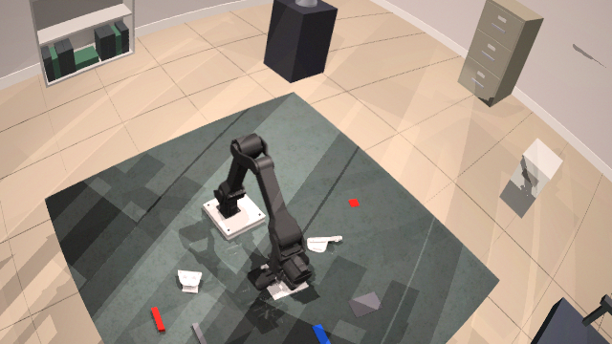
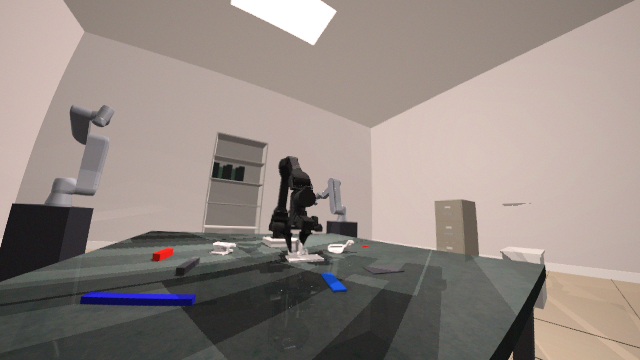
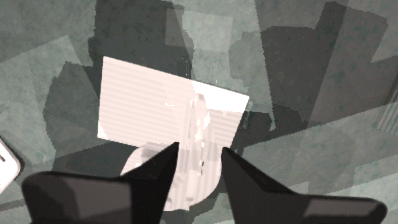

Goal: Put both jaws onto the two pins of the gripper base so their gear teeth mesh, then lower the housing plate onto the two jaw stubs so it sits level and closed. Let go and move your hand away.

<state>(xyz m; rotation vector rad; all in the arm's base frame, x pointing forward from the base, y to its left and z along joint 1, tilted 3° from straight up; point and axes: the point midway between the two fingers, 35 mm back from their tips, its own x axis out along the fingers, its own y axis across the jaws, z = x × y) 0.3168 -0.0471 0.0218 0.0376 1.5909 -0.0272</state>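
My gripper [image 1: 276,276] [image 2: 296,245] [image 3: 200,149] points down and is shut on a white jaw [image 3: 199,120]. The held jaw is over the rounded part of the gripper base; I cannot tell whether it sits on a pin. The white gripper base [image 1: 287,291] [image 2: 306,258] [image 3: 135,100] lies flat beneath the fingers, its pins hidden. The other white jaw [image 1: 316,245] [image 2: 338,248] [image 3: 5,170] lies beside it, at the left edge of the wrist view. The white housing plate [image 1: 189,276] [image 2: 222,247] lies apart on the other side.
Around lie a red bar [image 1: 158,319] [image 2: 163,254], a dark grey bar [image 1: 199,333] [image 2: 188,266], a short blue bar [image 1: 321,333] [image 2: 333,282], a long blue bar [image 2: 138,299], a thin grey plate [image 1: 365,305] [image 2: 384,270] and a red square [image 1: 354,203] [image 2: 365,246].
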